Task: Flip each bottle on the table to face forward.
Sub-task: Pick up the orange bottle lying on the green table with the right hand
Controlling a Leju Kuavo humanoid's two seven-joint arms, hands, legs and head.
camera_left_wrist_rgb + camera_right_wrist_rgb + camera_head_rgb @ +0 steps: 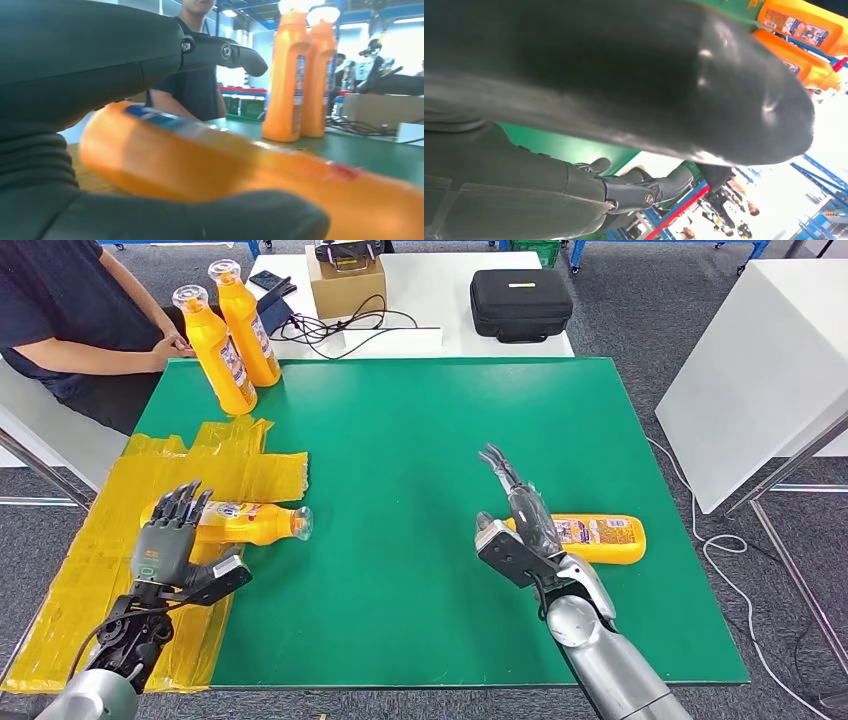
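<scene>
On the smooth green surface [400, 440] we count four glossy orange bottles: two upright [228, 335] far left, one lying under our left hand [165, 540], its fingers over that bottle [250, 522], one [600, 538] beside our released right hand [515, 525].

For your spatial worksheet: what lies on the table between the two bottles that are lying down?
Bare green mat, apart from the right hand beside the right-side bottle; the head view shows this. The other bottle lies left.
</scene>
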